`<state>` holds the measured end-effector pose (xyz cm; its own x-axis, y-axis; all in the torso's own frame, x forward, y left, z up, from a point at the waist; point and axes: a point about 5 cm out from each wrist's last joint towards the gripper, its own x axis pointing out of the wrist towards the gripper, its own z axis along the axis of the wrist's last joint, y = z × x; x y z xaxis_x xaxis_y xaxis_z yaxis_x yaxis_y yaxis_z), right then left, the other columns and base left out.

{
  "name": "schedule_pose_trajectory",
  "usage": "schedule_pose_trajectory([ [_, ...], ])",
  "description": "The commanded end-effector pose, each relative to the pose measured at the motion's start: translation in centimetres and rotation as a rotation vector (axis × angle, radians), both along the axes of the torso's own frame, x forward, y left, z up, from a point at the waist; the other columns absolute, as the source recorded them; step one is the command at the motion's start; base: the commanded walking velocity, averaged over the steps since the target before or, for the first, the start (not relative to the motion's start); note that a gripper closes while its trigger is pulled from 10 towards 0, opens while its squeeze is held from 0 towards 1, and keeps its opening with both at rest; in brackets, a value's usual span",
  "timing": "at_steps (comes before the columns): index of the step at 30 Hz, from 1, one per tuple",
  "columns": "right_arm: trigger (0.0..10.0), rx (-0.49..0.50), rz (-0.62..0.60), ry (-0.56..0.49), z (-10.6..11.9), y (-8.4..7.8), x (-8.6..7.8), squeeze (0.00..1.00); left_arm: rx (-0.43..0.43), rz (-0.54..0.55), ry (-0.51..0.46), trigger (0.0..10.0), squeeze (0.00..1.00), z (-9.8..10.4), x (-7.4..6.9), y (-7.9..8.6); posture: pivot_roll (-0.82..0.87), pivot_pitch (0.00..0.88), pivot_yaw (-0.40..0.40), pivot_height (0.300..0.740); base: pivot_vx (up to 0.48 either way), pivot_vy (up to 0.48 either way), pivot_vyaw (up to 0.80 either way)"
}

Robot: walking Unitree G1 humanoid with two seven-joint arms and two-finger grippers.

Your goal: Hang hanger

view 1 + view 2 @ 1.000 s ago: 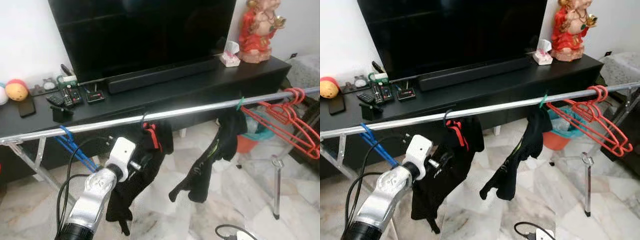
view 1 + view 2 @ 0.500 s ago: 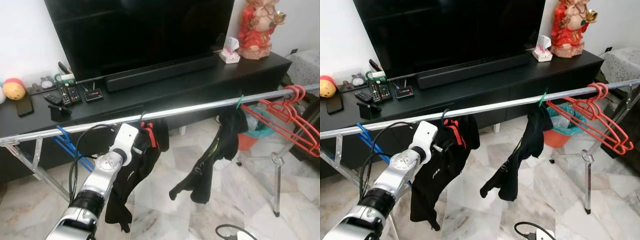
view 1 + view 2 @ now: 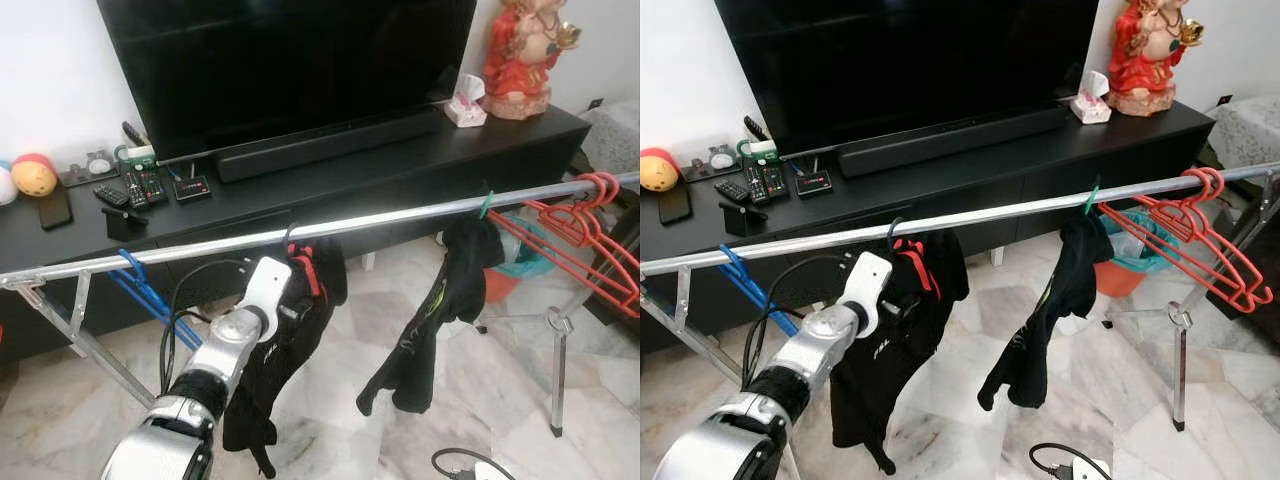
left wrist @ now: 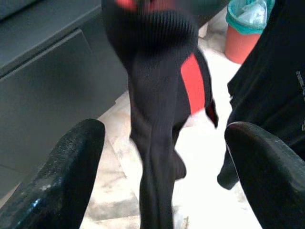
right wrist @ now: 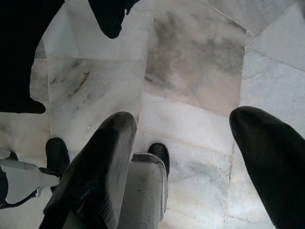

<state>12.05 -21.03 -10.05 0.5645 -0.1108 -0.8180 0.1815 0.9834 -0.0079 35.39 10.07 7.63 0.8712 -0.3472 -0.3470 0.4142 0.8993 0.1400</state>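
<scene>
Left gripper [image 4: 162, 157], fingers spread, has advanced to the black-and-red garment on its hanger [image 3: 292, 238], hooked on the silver metal rail [image 3: 380, 222] at centre frame; hanging appears complete.

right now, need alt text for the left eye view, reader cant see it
The robot's left gripper reaches up to a black and red garment hanging from a metal clothes rail that crosses the room. A second black garment and a bunch of red hangers hang further along, with a blue hanger at the near end. Behind stands a black TV stand with a large television.
</scene>
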Motion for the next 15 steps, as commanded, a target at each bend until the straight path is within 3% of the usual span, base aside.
schedule_pose_trajectory([
  [1, 10.0, 0.001, -0.008, 0.0, 0.0, 0.1, -0.1, 0.0, -0.005, 0.005, -0.002, 6.1, 0.0, 0.1, 0.2, -0.1, 0.02, 0.0, 0.024, 0.74, 0.0, 0.0, 0.0],
  [2, 10.0, 0.001, -0.009, 0.0, 0.0, 0.1, -0.1, 0.0, -0.003, -0.004, 0.004, 4.8, 0.0, 0.0, 0.1, -0.4, 0.02, 0.0, 0.024, 0.74, 0.0, 0.0, 0.0],
  [6, 10.0, 0.001, -0.009, 0.0, 0.0, 0.1, -0.2, 0.0, 0.008, -0.005, 0.008, 4.7, 0.0, -0.3, 0.0, -0.6, 0.02, 0.0, 0.025, 0.74, 0.0, 0.0, 0.0],
  [7, 10.0, 0.001, -0.01, 0.001, -0.1, 0.1, -0.2, 0.0, 0.008, -0.007, 0.01, 3.0, 0.0, -0.4, 0.0, -0.6, 0.02, 0.0, 0.026, 0.74, 0.0, 0.0, 0.0],
  [8, 10.0, 0.001, -0.011, 0.001, -0.1, 0.1, -0.2, 0.0, 0.008, -0.008, 0.011, 3.0, 0.0, -0.4, 0.0, -0.7, 0.02, 0.0, 0.026, 0.74, 0.0, 0.0, 0.0],
  [9, 10.0, 0.001, -0.011, 0.001, -0.1, 0.1, -0.2, 0.0, 0.01, -0.013, 0.014, 0.0, 0.0, -0.5, -0.1, -0.7, 0.02, 0.0, 0.027, 0.74, 0.0, 0.0, 0.0],
  [15, 10.0, 0.0, -0.01, 0.002, -0.1, 0.1, -0.3, 0.0, 0.008, -0.025, 0.025, 0.0, 0.0, -0.9, -0.4, -1.0, 0.01, 0.0, 0.028, 0.74, 0.0, 0.0, 0.0],
])
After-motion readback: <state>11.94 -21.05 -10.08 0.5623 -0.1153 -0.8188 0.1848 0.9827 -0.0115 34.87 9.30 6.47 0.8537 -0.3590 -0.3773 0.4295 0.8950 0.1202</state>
